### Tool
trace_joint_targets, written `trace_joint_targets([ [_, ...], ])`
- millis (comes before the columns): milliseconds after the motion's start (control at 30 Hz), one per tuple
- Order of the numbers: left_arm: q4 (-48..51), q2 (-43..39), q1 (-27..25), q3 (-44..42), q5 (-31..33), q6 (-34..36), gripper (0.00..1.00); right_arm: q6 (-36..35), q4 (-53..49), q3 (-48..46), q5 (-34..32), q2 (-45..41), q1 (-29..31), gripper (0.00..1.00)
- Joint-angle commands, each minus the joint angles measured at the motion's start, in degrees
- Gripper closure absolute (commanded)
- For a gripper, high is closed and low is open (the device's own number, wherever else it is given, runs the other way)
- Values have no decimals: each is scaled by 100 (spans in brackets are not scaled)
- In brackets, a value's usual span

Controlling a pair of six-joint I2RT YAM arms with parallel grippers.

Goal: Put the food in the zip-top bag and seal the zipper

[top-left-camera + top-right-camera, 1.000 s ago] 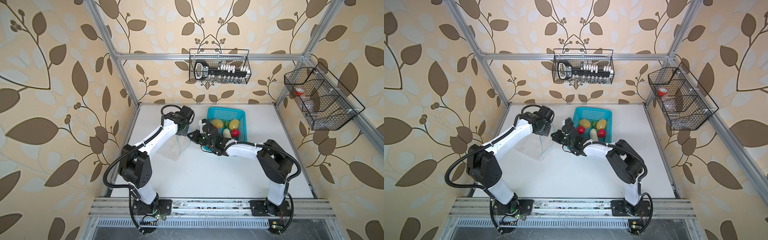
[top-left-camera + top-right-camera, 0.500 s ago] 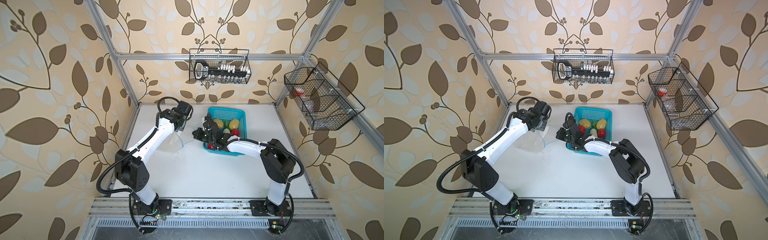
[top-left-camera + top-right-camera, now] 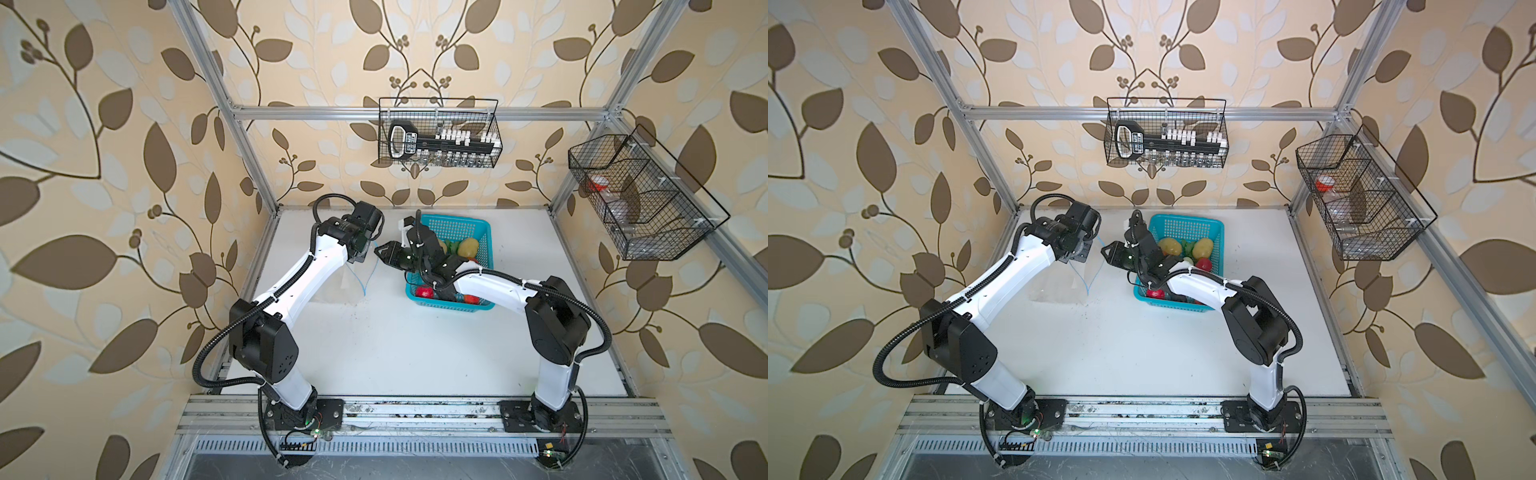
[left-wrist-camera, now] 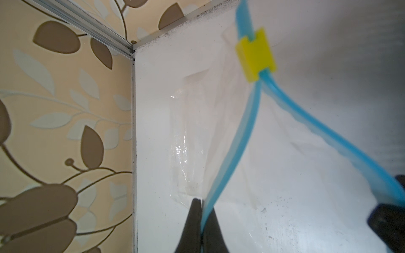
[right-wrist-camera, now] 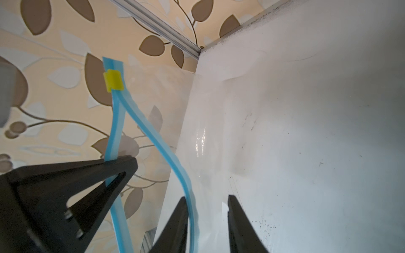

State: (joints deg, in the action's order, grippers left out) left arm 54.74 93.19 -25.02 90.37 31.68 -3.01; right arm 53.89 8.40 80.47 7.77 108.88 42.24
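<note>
Basket (image 3: 449, 226) of food (image 3: 467, 247) near bag (image 3: 353, 282), under right arm (image 3: 490, 286) | left fingers (image 4: 192, 221) pinch zipper (image 4: 230, 153) | right fingers (image 5: 238, 223) parted around other lip

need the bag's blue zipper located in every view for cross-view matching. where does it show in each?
In a top view: zipper, thin blue loop hanging beside the left gripper, left of the basket.
In a top view: zipper, same loop, same neighbours.
Left wrist: zipper forks from the yellow slider toward the camera.
Right wrist: zipper forks from the slider likewise.
Shared landmark: left gripper, shut on one strand.
</note>
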Motion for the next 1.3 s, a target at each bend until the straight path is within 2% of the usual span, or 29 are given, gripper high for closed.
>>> trace_joint_targets([
  [0, 159, 45, 58, 238, 16, -138, 100, 116, 84, 102, 219, -76, 14, 65],
  [400, 233, 176, 58, 299, -49, -201, 100, -55, -181, -427, 111, -935, -272, 51],
  [533, 239, 184, 58, 298, -86, -200, 100, -467, -925, -708, -333, -1329, -561, 47],
  [700, 253, 182, 58, 292, -135, -209, 100, -1170, -2220, -907, -1424, -1575, -909, 42],
  [867, 248, 163, 58, 280, -196, -194, 100, -1627, -3017, -1013, -2165, -1466, -1221, 39],
  [1033, 246, 104, 58, 246, -326, -165, 100, -1803, -3142, -1208, -2213, -1282, -1472, 38],
  [1267, 249, 68, 58, 216, -307, -156, 100, -1975, -3366, -1026, -2192, -594, -1653, 38],
])
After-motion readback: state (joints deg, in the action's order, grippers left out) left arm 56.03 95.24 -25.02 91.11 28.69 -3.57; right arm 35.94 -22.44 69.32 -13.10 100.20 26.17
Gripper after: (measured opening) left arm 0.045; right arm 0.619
